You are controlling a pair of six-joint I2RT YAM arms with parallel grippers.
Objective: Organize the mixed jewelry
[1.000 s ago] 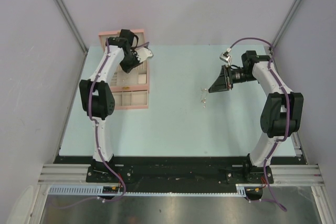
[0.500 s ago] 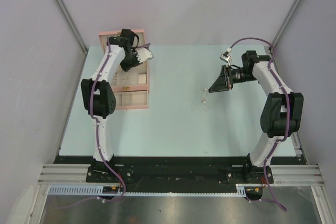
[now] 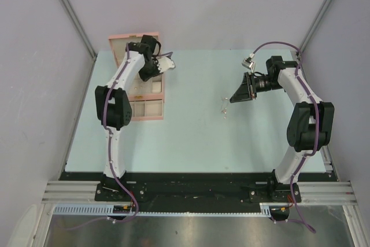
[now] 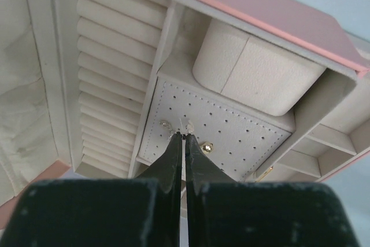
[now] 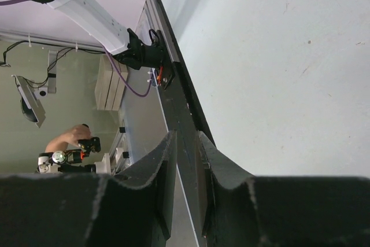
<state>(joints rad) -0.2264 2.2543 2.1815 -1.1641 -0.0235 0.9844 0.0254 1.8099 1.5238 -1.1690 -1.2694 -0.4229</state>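
The pink jewelry box (image 3: 151, 117) lies open at the table's far left. My left gripper (image 3: 145, 74) reaches down into it. In the left wrist view the gripper (image 4: 184, 135) is shut, its tips pinching a tiny silvery earring (image 4: 189, 124) against the white perforated pad (image 4: 243, 131). Another silvery piece (image 4: 166, 124) and a gold stud (image 4: 207, 147) sit on that pad. A few thin silvery pieces (image 3: 223, 107) lie loose on the table's middle right. My right gripper (image 3: 233, 100) hovers just right of them, slightly open and empty (image 5: 185, 138).
The box has a ribbed ring-roll section (image 4: 110, 67), a cream cushion roll (image 4: 254, 73) and small side compartments (image 4: 329, 137). Its lid (image 3: 124, 41) stands open at the back. Grey walls close in the light blue table (image 3: 196, 137) on three sides.
My left wrist has swung slightly right over the box, and its elbow has shifted right. The right arm and the loose pieces have not moved.
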